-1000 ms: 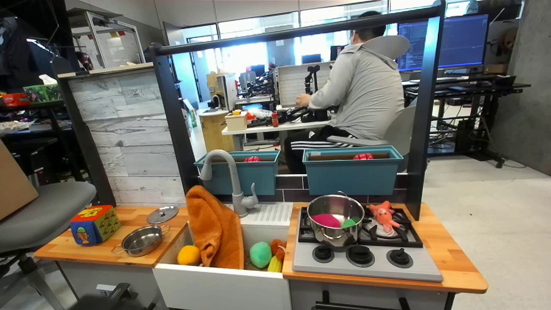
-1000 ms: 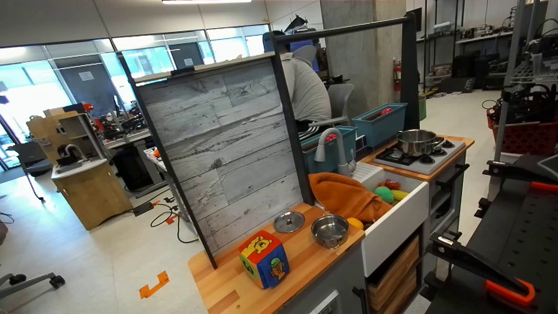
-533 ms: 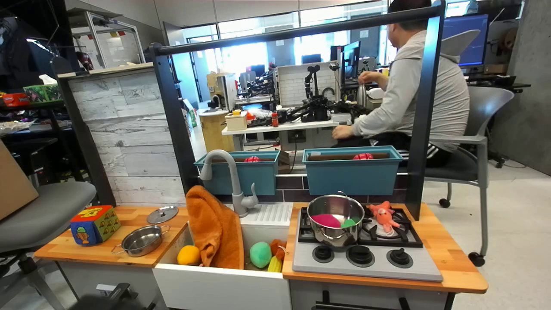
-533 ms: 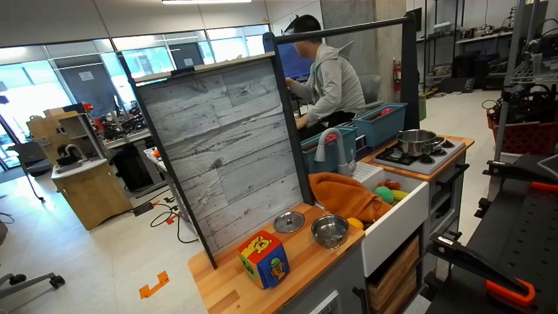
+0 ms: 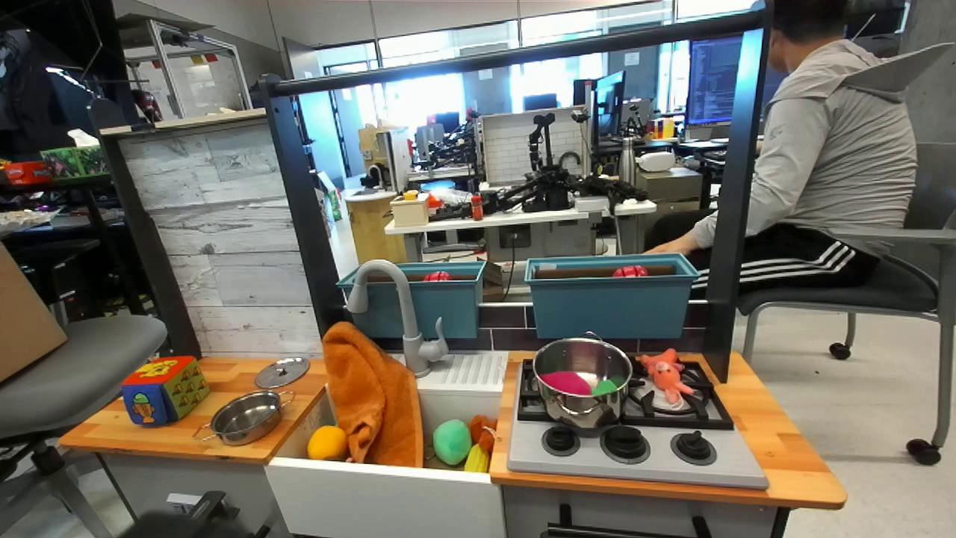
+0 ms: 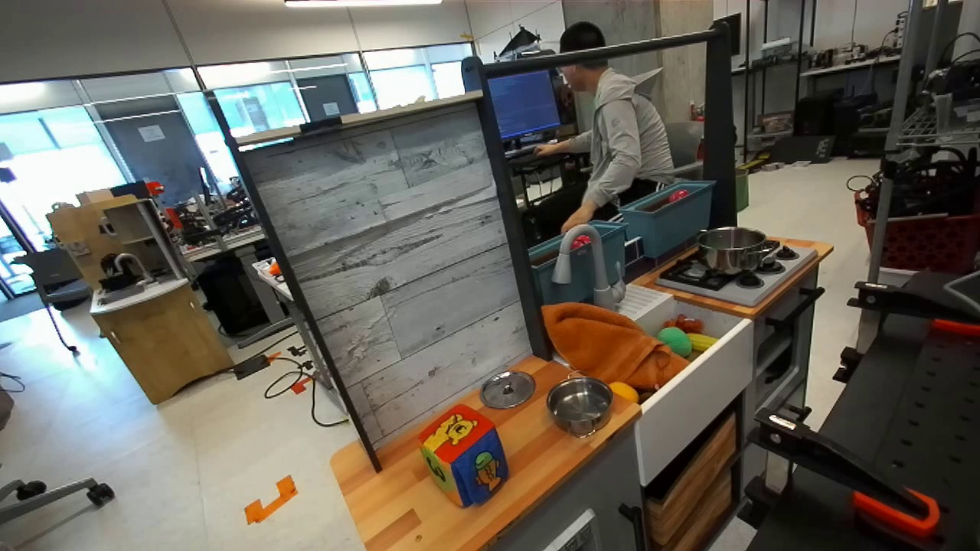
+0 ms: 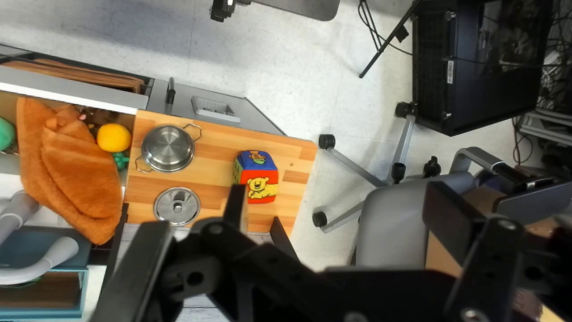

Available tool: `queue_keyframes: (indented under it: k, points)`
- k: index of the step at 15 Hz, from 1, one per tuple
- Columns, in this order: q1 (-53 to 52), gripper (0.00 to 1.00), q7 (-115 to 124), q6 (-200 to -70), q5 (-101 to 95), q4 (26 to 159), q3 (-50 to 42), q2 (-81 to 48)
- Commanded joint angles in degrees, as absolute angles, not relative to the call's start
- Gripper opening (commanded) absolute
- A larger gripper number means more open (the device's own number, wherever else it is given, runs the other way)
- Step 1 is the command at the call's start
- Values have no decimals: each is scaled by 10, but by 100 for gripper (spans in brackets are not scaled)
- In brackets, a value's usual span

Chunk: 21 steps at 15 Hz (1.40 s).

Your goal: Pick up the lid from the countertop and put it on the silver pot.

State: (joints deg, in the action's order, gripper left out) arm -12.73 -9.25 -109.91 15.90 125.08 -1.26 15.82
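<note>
The lid [image 7: 177, 205] lies flat just beside the silver pot [image 7: 168, 148], not touching, knob [image 7: 178, 207] up, so I'd pinch from above. My gripper [image 7: 337, 205] is spread wide with nothing in it, well apart from the silver pot, presumably to straddle that knob. Pot sits mouth up, uncovered, suits a straight set-down. There's a printed block [image 7: 257, 176] near the pot; steer around.

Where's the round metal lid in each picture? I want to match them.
In an exterior view: the lid at lower left, right of the toy cube.
In an exterior view: the lid at lower centre, above and right of the toy cube.
In the wrist view: the lid at lower left, left of the toy cube.
Shared landmark: that bright toy cube.
</note>
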Motion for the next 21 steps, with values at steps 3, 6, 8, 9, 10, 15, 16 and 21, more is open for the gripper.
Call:
queue_keyframes:
  k: [3,6,8,9,10,15,16,21]
  points:
    - [-93,100,-112,-1173,172,1274,-1,104]
    - [-78,100,-114,-1264,202,1271,-7,18]
    - [-64,100,-117,-1314,225,1250,-3,-57]
    - [-57,100,-116,-1346,243,1240,1,-94]
    - [-50,100,-116,-1379,257,1225,7,-134]
    - [-30,100,-69,-1523,232,1117,35,-331]
    - [-30,100,-56,-1538,218,1092,37,-366]
    - [-62,100,18,-1566,138,982,25,-495]
